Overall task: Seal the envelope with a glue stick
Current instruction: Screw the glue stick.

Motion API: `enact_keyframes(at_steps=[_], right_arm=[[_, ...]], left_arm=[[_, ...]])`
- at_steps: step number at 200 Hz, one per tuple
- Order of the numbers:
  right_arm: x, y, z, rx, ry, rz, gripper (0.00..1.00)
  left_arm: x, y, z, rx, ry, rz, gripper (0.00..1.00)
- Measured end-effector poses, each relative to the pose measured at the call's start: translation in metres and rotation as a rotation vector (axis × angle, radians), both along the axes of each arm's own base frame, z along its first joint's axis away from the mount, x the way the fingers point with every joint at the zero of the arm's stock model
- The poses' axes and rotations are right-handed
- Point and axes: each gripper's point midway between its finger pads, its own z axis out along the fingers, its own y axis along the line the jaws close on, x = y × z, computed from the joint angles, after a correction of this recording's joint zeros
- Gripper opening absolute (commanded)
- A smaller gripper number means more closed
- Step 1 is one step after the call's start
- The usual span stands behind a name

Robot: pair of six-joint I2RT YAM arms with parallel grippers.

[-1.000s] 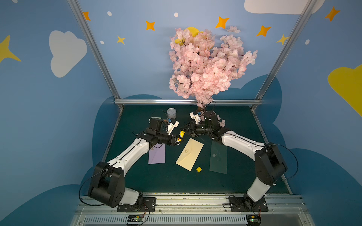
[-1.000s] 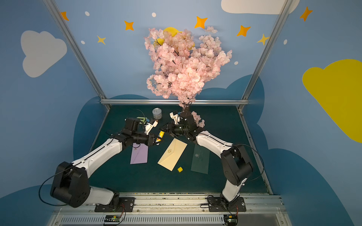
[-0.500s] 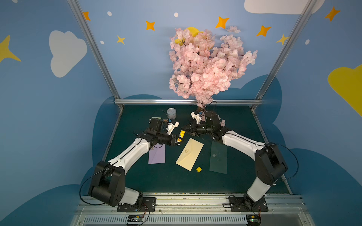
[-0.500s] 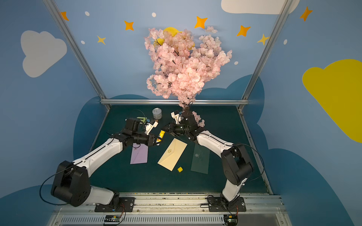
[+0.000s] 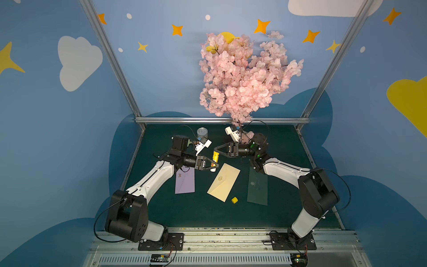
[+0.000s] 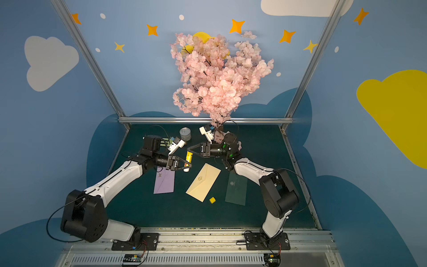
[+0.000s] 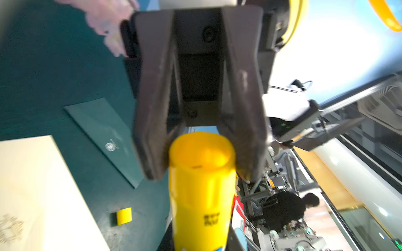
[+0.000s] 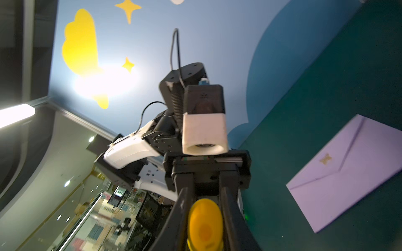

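Both the left gripper (image 5: 213, 167) and right gripper (image 5: 216, 151) clench the glue stick (image 5: 215, 158), hovering at eleven o'clock of the cream envelope (image 5: 223, 183).

left gripper (image 5: 213, 167): fingers clamped | right gripper (image 5: 216, 150): fingers clamped | arms: reaching inward

I am wearing white shells on my left arm (image 5: 153, 176) and right arm (image 5: 283, 167), black joints between, trailing black cables (image 5: 94, 228), baring dark scuffed fingers (image 7: 152, 108).

Left gripper (image 5: 214, 165) and right gripper (image 5: 216, 150) clamp glue stick (image 5: 215, 158); envelope (image 5: 223, 181) lies flat.
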Motion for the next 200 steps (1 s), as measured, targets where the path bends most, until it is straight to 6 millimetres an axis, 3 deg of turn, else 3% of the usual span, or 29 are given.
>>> enact_keyframes(at_steps=[15, 40, 73, 139, 184, 200], right_arm=[[-0.009, -0.002, 0.009, 0.041, -0.036, 0.064, 0.18], [-0.021, -0.005, 0.014, 0.063, -0.069, 0.130, 0.27], [-0.015, -0.008, 0.013, 0.058, -0.046, 0.120, 0.36], [0.038, 0.001, -0.034, -0.166, 0.185, -0.156, 0.48], [0.042, 0.013, -0.054, -0.301, 0.234, -0.230, 0.45], [0.042, 0.015, -0.061, -0.339, 0.239, -0.251, 0.39]], left_arm=[[-0.009, 0.002, 0.011, -0.041, 0.003, -0.044, 0.02], [-0.018, 0.006, 0.017, -0.077, 0.019, -0.084, 0.02], [-0.011, 0.009, 0.016, -0.068, -0.009, -0.049, 0.03], [0.032, 0.016, -0.034, 0.196, -0.110, 0.221, 0.02], [0.044, 0.017, -0.063, 0.334, -0.121, 0.293, 0.03], [0.045, 0.017, -0.068, 0.359, -0.120, 0.301, 0.03]])
